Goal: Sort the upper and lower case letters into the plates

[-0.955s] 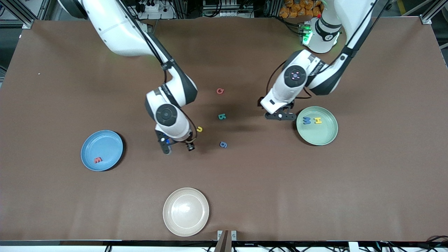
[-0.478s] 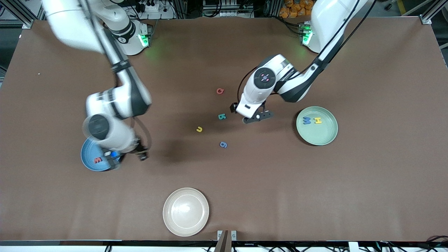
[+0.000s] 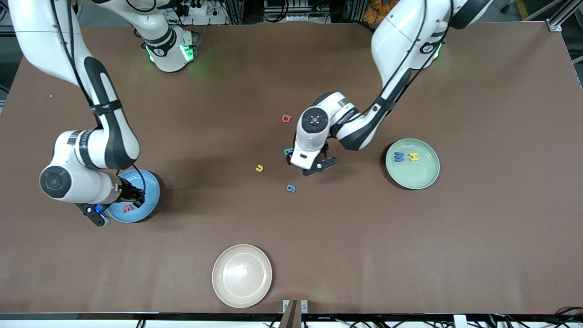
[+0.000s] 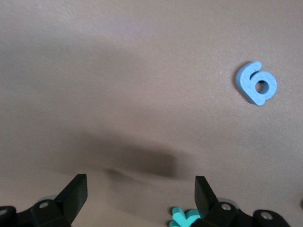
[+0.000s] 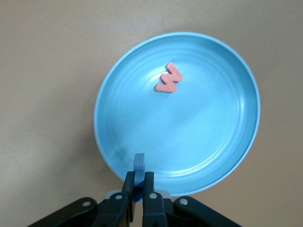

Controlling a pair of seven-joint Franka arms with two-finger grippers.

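My right gripper point(image 3: 99, 213) is shut on a small blue letter point(image 5: 138, 165) and holds it over the rim of the blue plate point(image 3: 148, 189). A red letter w point(image 3: 127, 208) lies in that plate; it also shows in the right wrist view point(image 5: 168, 78). My left gripper point(image 3: 310, 165) is open, low over the table, with the teal letter point(image 3: 288, 151) close by one finger point(image 4: 204, 193). A yellow letter point(image 3: 259, 168), a blue letter point(image 3: 291, 188) and a red letter point(image 3: 286, 118) lie loose mid-table. The pale green plate point(image 3: 423, 180) holds a blue letter point(image 3: 399, 156) and a yellow H point(image 3: 413, 157).
A cream-white plate point(image 3: 242, 275) sits near the table edge closest to the front camera. The table is covered in a brown mat point(image 3: 478, 237).
My right arm swung from mid-table to the blue plate, carrying the blue letter. My left gripper moved from beside the green plate to the teal letter.
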